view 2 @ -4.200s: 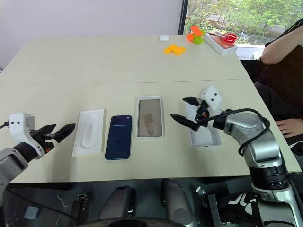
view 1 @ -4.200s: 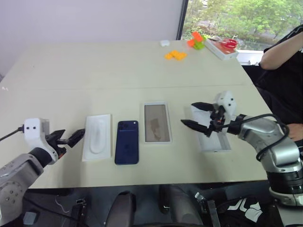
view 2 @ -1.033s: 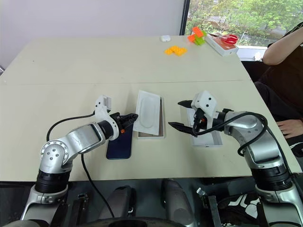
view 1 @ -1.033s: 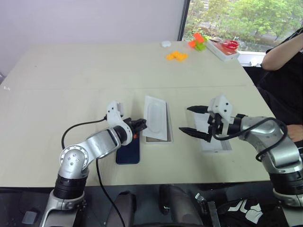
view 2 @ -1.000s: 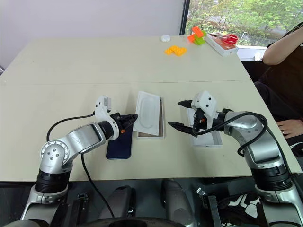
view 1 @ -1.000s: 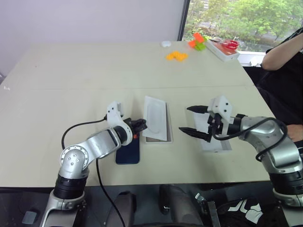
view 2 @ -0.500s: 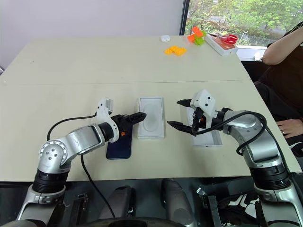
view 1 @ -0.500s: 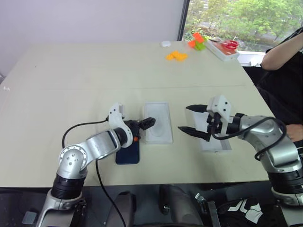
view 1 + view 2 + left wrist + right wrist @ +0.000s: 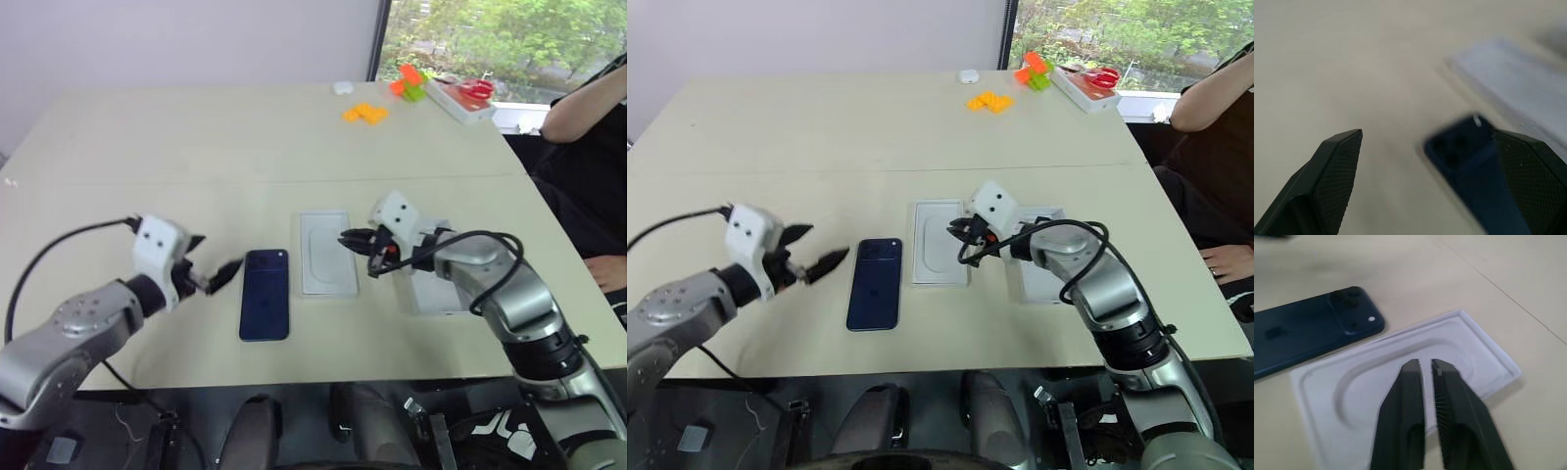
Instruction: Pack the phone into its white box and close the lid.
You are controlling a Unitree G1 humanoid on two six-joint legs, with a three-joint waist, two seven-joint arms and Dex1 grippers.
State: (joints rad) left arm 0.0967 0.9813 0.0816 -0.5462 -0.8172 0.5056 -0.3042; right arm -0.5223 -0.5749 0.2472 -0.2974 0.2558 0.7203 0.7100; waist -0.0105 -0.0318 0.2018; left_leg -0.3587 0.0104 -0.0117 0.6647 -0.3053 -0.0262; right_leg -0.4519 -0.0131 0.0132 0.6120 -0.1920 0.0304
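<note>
**Phone flat on the tabletop, insert lying in the box**

My left hand [image 9: 217, 277] hovered above the tabletop [image 9: 196, 157] just to the left of the phone [image 9: 265, 306], its two black fingers [image 9: 1334, 169] spread wide with nothing between them. The phone lay back-up on the tabletop, its camera bump at the far end, just to the left of the white box.

My right hand [image 9: 1426, 367] reached across toward my left and hung over the white insert [image 9: 326, 252], close above its oval recess. Its fingers stood nearly together with a narrow slit between them, and I could see nothing gripped in that slit. The insert lay flat in the white box [image 9: 304, 290], covering the inner floor, so only the thin rim showed around it.

The lid [image 9: 436, 294] rested on the tabletop to the right of the box, partly hidden beneath my right arm.

At the far edge of the tabletop sat orange blocks [image 9: 364, 114], a green and orange piece [image 9: 408, 86] and a tray with red scissors [image 9: 468, 95]. A person's arm [image 9: 583, 108] showed at the far right.
</note>
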